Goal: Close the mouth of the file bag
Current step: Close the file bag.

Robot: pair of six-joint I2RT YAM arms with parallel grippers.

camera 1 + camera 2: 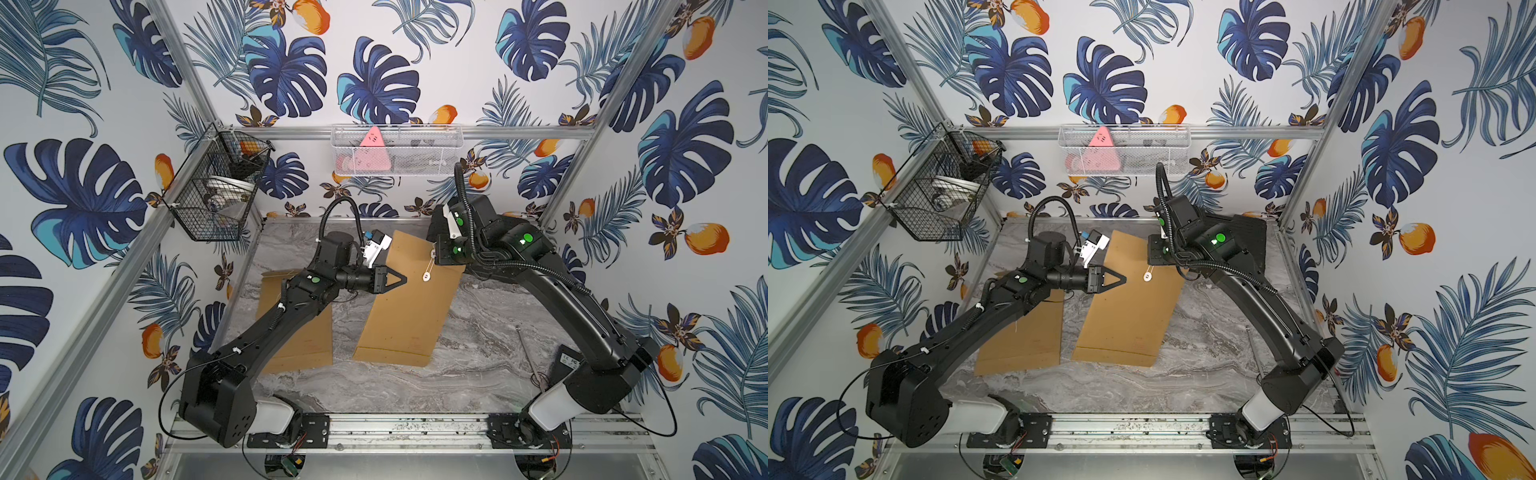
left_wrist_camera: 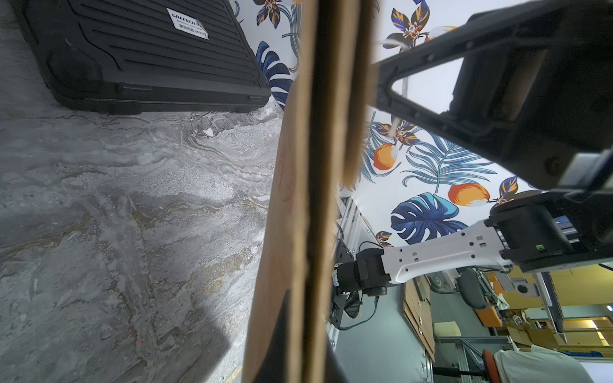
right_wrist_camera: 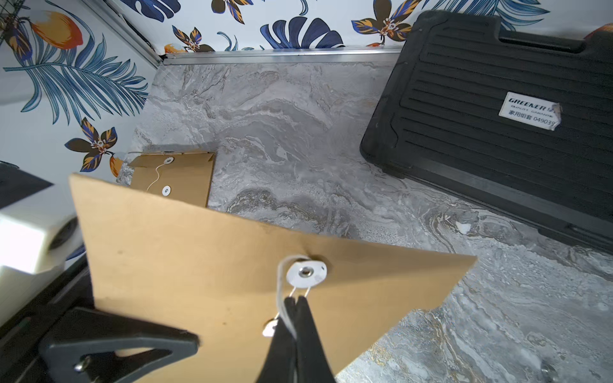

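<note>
Closure looks partly done. The file bag stands steeply in the middle of the surface, its near end resting on the marble and its far, mouth end held up high. The flap seems folded over the mouth, so the upper disc on the flap sits just beside the lower disc on the body. The right claw is pinched tight on the white string, which comes off the upper disc and runs down between its tips. The left claw is closed on the bag's left edge, one finger lying on top of the paper, and seems to steady it. What is left appears to be the rest of the tying: the string already runs round the lower disc, with two strands between the discs.

That disc is half covered by the right claw, so the number of turns cannot be told. In both top views the right claw's tips are hidden under its own wrist. The left wrist view shows the bag edge-on and blurred, and the finger beneath it cannot be made out. Whether the bag holds papers cannot be told. A second bag lies flat, largely under the left arm. A black case is cut off at the frame edge.
</note>
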